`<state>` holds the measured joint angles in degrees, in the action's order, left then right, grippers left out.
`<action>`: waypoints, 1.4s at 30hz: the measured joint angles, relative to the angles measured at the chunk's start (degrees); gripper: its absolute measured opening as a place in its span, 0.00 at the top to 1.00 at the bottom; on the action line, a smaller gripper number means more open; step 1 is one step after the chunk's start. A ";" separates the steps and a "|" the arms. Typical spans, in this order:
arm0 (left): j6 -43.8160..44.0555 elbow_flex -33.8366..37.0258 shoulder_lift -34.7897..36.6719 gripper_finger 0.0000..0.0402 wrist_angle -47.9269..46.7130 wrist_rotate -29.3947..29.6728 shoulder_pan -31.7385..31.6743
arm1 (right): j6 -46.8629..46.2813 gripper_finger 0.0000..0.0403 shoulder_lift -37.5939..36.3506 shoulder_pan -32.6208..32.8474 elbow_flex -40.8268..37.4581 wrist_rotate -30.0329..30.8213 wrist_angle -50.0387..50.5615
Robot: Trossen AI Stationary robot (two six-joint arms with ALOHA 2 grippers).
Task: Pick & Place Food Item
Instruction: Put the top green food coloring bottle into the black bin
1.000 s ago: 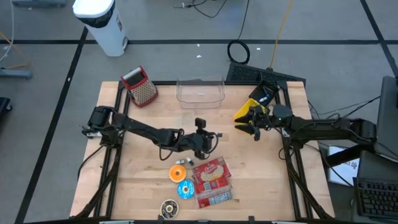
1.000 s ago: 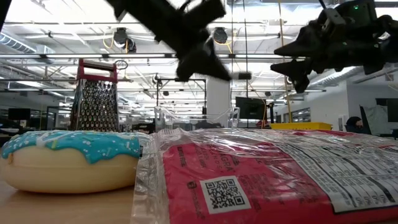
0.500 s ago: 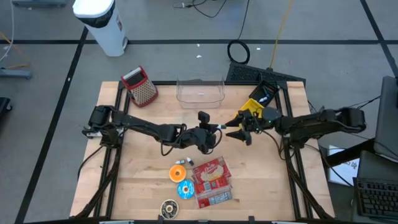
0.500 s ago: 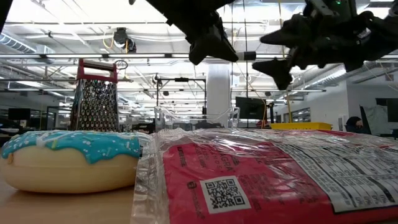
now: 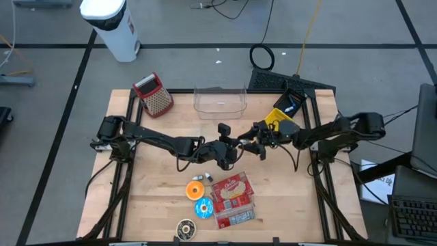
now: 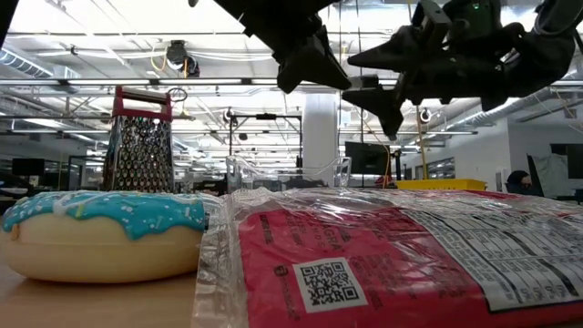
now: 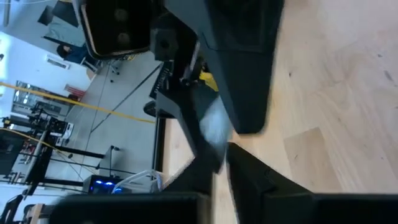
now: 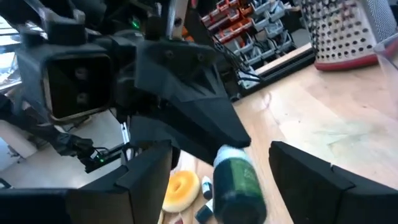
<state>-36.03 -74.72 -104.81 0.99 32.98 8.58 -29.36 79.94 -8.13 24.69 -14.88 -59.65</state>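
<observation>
A small green-labelled bottle (image 8: 239, 183) is pinched by the left gripper (image 5: 240, 143) above the counter (image 5: 150, 198) at frame centre; the right gripper (image 5: 258, 145), spread, flanks it (probably light, rigid, slick; best clasped mid-body).

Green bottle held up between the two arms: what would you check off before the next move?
1. Left tool shut on the green bottle: ok.
2. Right tool open, a finger on either side of the bottle: ok.
3. Bottle deep enough between the right tool's fingers: cannot tell.
4. Both tools raised above the donut and the red packet: ok.
5. Clear tub free of arms: ok.
</observation>
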 joint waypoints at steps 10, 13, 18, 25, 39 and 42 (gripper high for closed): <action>0.61 0.02 0.00 0.99 -1.17 -0.47 0.02 | 0.01 0.52 1.27 0.01 0.48 -0.18 -0.41; 1.87 0.02 0.00 0.96 -1.15 -0.47 0.02 | 1.79 0.56 1.27 0.01 0.48 -0.55 -0.55; 6.07 0.02 0.00 0.94 -0.45 -1.36 0.27 | 8.95 0.58 -0.72 0.35 0.43 -9.48 1.51; 9.98 0.09 -0.07 0.94 -1.58 -8.01 -0.32 | 19.77 0.58 -15.44 9.43 2.28 -5.94 30.99; 15.18 0.09 -0.02 0.94 -2.46 -17.60 -0.89 | -26.82 0.58 -23.11 38.29 21.05 22.25 113.59; 16.14 0.09 -0.04 0.94 -2.61 -17.56 -1.66 | -39.97 0.58 -22.10 40.48 19.71 15.09 123.26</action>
<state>-19.89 -74.63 -104.86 -1.62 15.42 6.92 -69.33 57.84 32.36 44.40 0.21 63.61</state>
